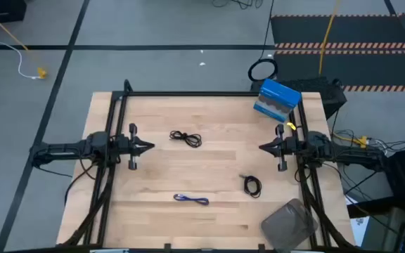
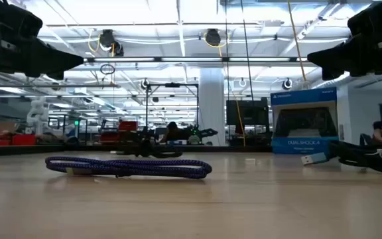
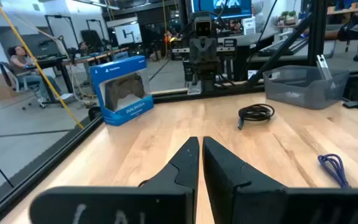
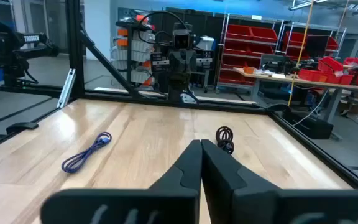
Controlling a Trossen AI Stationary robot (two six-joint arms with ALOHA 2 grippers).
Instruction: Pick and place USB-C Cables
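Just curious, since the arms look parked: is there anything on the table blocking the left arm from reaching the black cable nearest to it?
Nothing visible. Only bare wood lies between the left gripper and that black cable.

The wooden table [image 1: 216, 204] carries three coiled cables. A black cable [image 1: 185, 138] lies just ahead of the left gripper [image 1: 148, 147], another black cable [image 1: 252, 185] near the right gripper [image 1: 262, 147], and the blue-purple cable [image 1: 192, 199] well apart from both. A blue box [image 1: 277, 100] and a grey bin [image 1: 287, 225] flank the right gripper.
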